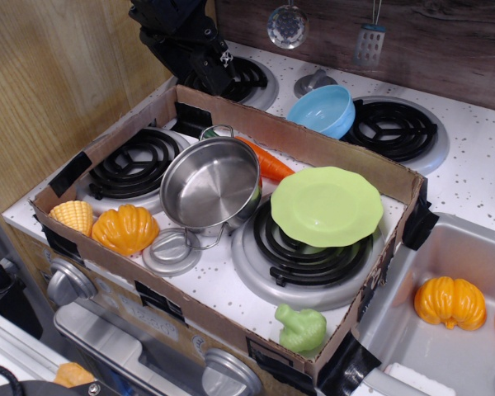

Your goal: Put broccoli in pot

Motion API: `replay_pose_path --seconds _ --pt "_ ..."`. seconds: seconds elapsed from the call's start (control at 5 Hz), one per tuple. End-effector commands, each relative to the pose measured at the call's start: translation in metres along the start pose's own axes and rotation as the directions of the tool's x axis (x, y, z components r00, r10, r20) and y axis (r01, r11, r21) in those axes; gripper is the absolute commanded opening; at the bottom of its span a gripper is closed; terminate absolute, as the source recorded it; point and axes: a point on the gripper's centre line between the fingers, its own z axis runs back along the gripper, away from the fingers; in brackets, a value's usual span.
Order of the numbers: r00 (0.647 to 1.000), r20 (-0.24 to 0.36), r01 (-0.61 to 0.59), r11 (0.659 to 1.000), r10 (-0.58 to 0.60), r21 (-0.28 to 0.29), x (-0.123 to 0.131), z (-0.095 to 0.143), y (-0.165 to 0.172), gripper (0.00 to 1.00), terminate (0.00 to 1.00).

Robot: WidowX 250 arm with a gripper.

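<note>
The light-green toy broccoli [301, 328] lies at the front right corner inside the cardboard tray, on the speckled stove top. The shiny steel pot [211, 185] stands empty in the middle of the tray, tilted a little, with thin wire handles at back and front. My black gripper [219, 73] hangs at the back left above the far burner, behind the tray's back wall and well away from the broccoli. Its fingertips do not show clearly, so I cannot tell whether it is open or shut. Nothing shows in it.
A cardboard wall [313, 142] rings the stove. Inside lie a lime-green plate [327, 205] on the right burner, a carrot [266, 160] behind the pot, a small metal lid [172, 252], corn [73, 217] and an orange squash [125, 228]. A blue bowl [323, 110] sits behind; a sink [445, 272] at right holds a pumpkin [450, 302].
</note>
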Motion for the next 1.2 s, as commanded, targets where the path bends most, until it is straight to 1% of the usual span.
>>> replay_pose_path --seconds 0.0,0.4,0.6,0.8,1.0 --pt "1.000 0.000 0.000 1.000 0.000 0.000 0.000 0.000 0.000 1.00 0.00" --pt "0.999 -0.028 -0.035 0.999 0.036 0.040 0.001 0.009 -0.032 1.00 0.00" --pt "0.995 -0.054 -0.079 0.994 0.084 0.082 -0.001 0.020 -0.058 1.00 0.00" --pt "0.983 -0.062 -0.167 0.980 0.175 0.110 -0.017 0.018 -0.085 1.00 0.00" --pt "0.960 -0.094 -0.252 0.960 0.264 0.120 -0.035 0.011 -0.107 1.00 0.00"
